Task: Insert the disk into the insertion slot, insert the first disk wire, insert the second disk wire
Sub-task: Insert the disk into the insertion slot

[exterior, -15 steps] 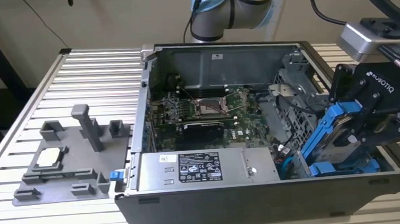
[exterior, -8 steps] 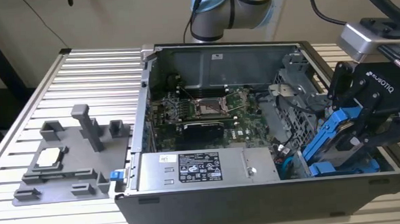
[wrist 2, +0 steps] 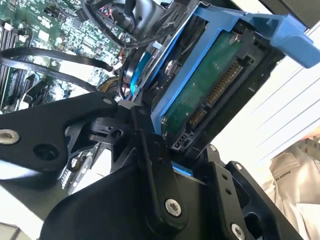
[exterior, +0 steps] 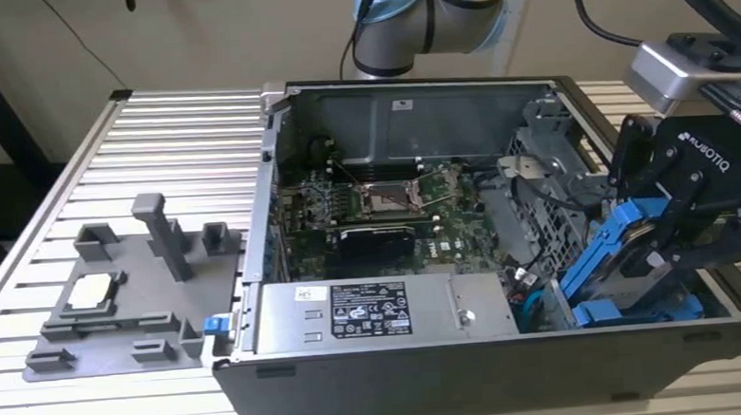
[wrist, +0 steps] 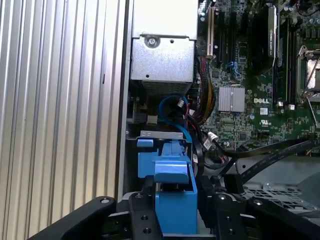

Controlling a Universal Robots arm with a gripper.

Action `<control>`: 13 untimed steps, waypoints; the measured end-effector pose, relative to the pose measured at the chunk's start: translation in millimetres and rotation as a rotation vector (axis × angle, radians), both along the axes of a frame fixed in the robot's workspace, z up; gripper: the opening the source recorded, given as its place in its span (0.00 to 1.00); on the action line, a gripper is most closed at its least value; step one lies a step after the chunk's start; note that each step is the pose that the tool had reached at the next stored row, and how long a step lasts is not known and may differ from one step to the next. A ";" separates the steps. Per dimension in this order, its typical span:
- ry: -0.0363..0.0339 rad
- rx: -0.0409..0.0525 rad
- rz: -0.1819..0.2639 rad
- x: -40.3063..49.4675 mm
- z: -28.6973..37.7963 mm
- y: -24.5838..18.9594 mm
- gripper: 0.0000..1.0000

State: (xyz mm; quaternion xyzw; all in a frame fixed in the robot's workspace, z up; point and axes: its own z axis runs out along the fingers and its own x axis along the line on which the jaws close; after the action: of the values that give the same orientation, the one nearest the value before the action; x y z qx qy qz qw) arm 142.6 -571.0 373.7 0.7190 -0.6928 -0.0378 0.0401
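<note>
Here, disk (exterior: 620, 251) tilts partly inside case (exterior: 418, 381).

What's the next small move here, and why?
Probably a short push of the disk along its own tilt. The end effector is closing on it, and it leans at the exterior view's right end of the computer case, lower end inside, not yet seated.

- Open grey computer case (exterior: 481, 378) on a ribbed metal table (exterior: 151, 143)
- Green motherboard (exterior: 383, 199) inside it, carrying a silver heatsink (wrist: 231, 98)
- Grey box with a white sticker (exterior: 376, 312) inside the case
- Grey plastic fixture (exterior: 121, 297) on the table, to the exterior view's left of the case
- Black cables (wrist 2: 60, 56) over the motherboard
</note>
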 end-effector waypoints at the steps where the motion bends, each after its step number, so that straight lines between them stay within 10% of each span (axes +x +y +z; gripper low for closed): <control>1: 0.0000 0.0000 0.000 0.0 0.0 0.0 0.44; 3: 0.0000 -0.0001 0.000 0.0 0.0 0.0 0.32; 13: -0.0139 0.0184 0.000 -1.1 0.2 0.7 0.32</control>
State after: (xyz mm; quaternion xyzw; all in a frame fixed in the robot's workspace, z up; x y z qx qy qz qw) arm 141.5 -570.3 373.9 0.7195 -0.6928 -0.0391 0.0287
